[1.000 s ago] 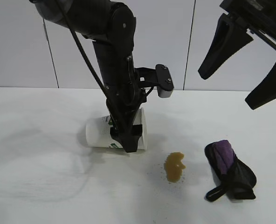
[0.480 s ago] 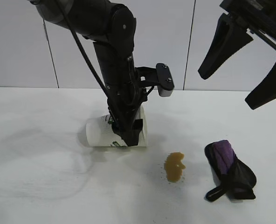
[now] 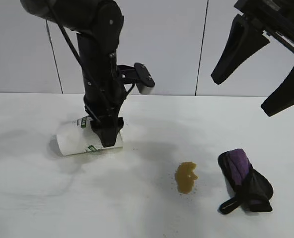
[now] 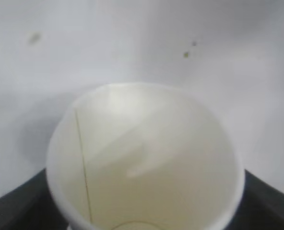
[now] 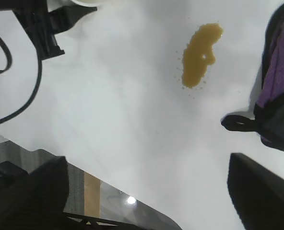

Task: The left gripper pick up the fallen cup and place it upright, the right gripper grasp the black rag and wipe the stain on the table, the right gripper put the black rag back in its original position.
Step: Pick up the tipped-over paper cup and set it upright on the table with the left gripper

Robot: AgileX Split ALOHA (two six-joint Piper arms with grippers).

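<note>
The fallen cup point(image 3: 76, 140), white with green print, lies on its side on the table point(image 3: 33, 203), left of centre. My left gripper point(image 3: 108, 137) reaches down over its wide end and is shut on it. In the left wrist view the cup's open mouth point(image 4: 143, 158) fills the space between the two dark fingers point(image 4: 17, 208). The amber stain point(image 3: 185, 177) lies to the right, and the black rag point(image 3: 244, 181) with purple folds lies beyond it. My right gripper point(image 3: 258, 84) hangs open high above the rag, holding nothing. The right wrist view shows the stain point(image 5: 200, 54) and the rag point(image 5: 277, 103).
A grey panelled wall point(image 3: 177, 44) rises behind the table. Tiny droplets point(image 3: 162, 176) dot the surface around the stain. The table's near edge point(image 5: 132, 191) shows in the right wrist view, with the left arm's cable point(image 5: 22, 91) at one side.
The left gripper closed on the cup and carried it leftward across the table, away from the stain. The right gripper, stain and rag have not moved.
</note>
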